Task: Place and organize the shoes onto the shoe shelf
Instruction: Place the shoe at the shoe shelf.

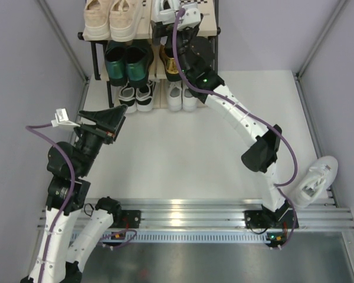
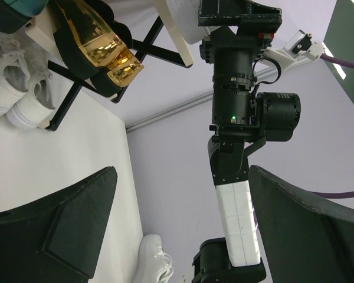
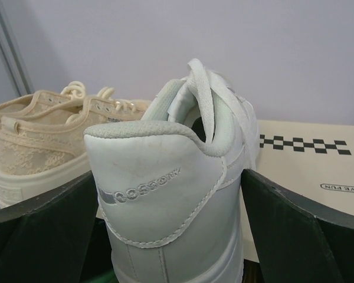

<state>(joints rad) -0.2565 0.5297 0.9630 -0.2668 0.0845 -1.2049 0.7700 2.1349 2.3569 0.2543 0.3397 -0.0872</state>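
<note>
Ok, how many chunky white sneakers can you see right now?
2. One chunky white sneaker sits in the right end effector at the top tier of the shoe shelf, beside the beige sneakers; the other sneaker lies near the right edge of the table.

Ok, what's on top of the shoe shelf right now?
A pair of beige sneakers on the left of the top board; a chunky white sneaker in the right claw beside them. The arm hides whether it rests on the board.
</note>
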